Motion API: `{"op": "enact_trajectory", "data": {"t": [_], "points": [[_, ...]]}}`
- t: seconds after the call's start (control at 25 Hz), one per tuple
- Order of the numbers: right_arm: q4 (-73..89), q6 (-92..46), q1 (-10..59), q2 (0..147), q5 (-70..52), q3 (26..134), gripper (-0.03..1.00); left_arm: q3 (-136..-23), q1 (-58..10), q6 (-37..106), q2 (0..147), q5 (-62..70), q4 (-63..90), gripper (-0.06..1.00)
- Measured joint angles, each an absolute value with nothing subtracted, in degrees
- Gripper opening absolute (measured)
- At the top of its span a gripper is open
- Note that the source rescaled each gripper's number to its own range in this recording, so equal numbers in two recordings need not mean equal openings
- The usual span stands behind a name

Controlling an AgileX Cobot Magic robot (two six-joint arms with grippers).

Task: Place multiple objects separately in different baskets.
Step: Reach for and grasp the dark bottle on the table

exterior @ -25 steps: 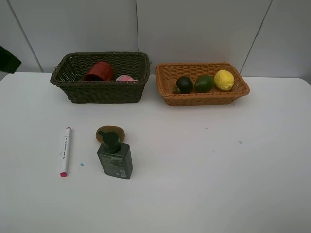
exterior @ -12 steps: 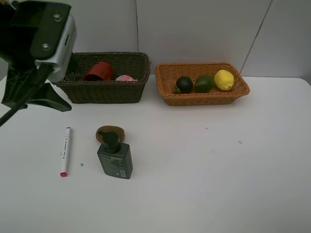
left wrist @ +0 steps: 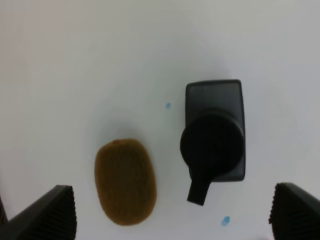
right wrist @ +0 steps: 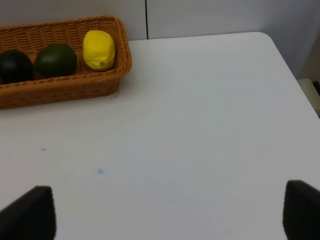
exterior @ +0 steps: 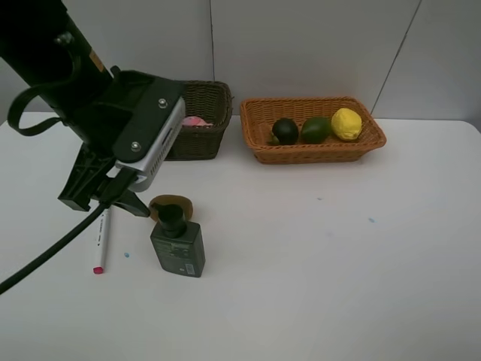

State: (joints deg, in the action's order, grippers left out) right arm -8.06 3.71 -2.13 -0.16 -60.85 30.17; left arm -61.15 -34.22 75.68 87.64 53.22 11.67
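My left gripper (exterior: 105, 199) is open and empty, hovering over the table just left of the brown kiwi (exterior: 174, 201) and the dark green pump bottle (exterior: 177, 247). In the left wrist view the gripper (left wrist: 172, 215) has its fingers wide apart, with the kiwi (left wrist: 125, 181) and the bottle (left wrist: 214, 132) below and between them. The white marker (exterior: 100, 239) lies left of the bottle. The dark basket (exterior: 207, 139) is mostly hidden by the arm; the pink bottle (exterior: 194, 121) shows in it, and the red cup is hidden. The orange basket (exterior: 310, 100) holds the dark fruit (exterior: 285, 131), avocado (exterior: 316, 129) and lemon (exterior: 346, 123). My right gripper (right wrist: 165, 212) is open and empty.
The left arm and its cable cross the left side of the table. The right wrist view shows the orange basket's wall (right wrist: 65, 87) with the lemon (right wrist: 98, 49) and avocado (right wrist: 55, 60), and the table's right edge (right wrist: 295, 75).
My left arm has swung in from the upper left and come down toward the kiwi and pump bottle, now covering most of the dark basket. The objects have not moved.
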Motion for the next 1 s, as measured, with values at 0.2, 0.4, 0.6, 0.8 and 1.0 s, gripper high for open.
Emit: {"op": "enact_trajectory", "data": {"t": [0.2,0.4,0.6,0.8,1.0], "points": [[-8.1,3.7,-2.1,-0.2,-60.9,30.2,0.99,-61.1,-35.3,75.7,89.3,55.1,12.2,1.0],[-8.1,3.7,-2.1,-0.2,-60.9,30.2,0.99,-61.1,-35.3,75.7,91.9,55.4,12.4,1.0],[-8.0,3.7,-2.1,-0.2,-60.9,30.2,0.99,-61.1,-35.3,75.7,95.5,53.7,12.4,1.0],[-8.0,3.7,-2.1,-0.2,-60.9,30.2,0.99,-61.2,-35.4,75.7,98.4,51.6,13.1,1.0],[-8.0,3.7,-2.1,-0.2,-60.9,30.2,0.99,-61.2,-36.1,75.7,99.9,51.3,13.7,1.0]]}}
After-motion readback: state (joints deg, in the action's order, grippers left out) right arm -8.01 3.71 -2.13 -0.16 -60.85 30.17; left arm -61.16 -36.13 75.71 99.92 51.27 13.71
